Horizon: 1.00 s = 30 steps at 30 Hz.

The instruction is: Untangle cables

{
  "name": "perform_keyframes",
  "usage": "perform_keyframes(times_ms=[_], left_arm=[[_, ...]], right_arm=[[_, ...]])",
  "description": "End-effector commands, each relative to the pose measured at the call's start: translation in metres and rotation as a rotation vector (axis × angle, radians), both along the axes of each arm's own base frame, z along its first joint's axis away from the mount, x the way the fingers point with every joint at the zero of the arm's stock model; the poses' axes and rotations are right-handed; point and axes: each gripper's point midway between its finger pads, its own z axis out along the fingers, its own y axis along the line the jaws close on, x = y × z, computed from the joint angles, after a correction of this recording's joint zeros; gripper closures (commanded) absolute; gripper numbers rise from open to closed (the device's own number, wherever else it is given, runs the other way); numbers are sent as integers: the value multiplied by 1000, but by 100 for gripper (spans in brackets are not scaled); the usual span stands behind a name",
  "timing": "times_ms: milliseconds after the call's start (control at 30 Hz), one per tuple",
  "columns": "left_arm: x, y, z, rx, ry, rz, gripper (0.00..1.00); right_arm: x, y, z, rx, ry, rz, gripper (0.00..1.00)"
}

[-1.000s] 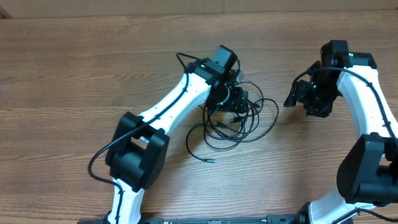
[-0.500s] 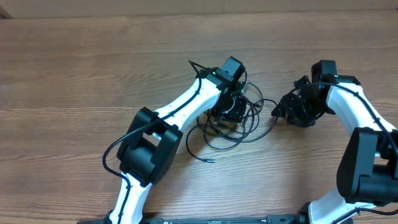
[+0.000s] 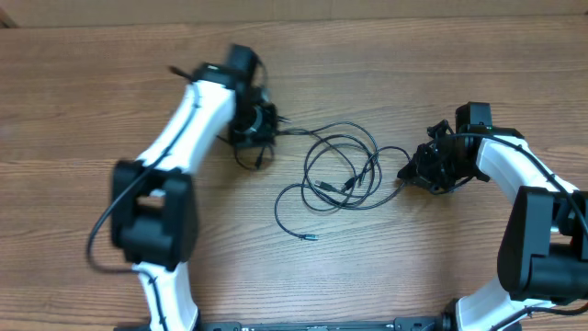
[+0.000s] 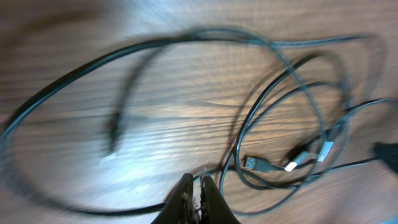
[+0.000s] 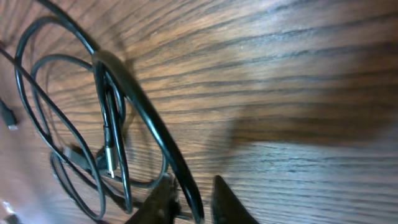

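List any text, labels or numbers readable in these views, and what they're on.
None readable. The cables show no print, the plugs are too blurred to show any marking, and neither the robot arms nor the table shows a label.

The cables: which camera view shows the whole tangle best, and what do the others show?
The overhead view: the cables lie with the whole tangle in frame, its loops traceable. The left wrist view shows blurred loops and a few plug ends; the right wrist view close-up loops and a few plug ends.
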Motion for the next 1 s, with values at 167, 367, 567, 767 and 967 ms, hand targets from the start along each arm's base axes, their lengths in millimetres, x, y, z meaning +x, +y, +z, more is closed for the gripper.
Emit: perform_keyframes(times_ms=[167, 367, 567, 767, 967], left_arm=[[4, 95, 111, -12, -223, 211, 94], [-15, 117, 108, 20, -146, 264, 87], [-29, 134, 99, 153, -90, 296, 86], [-31, 135, 98, 159, -80, 295, 85], [-31, 134, 98, 159, -80, 294, 85]], right_arm=[[6, 16, 11, 99, -47, 17, 96], [20, 33, 29, 222, -151, 68, 96], [43, 32, 63, 218, -237, 80, 96], [83, 28, 176, 181, -507, 112, 96], [86, 40, 302, 239, -776, 186, 96]])
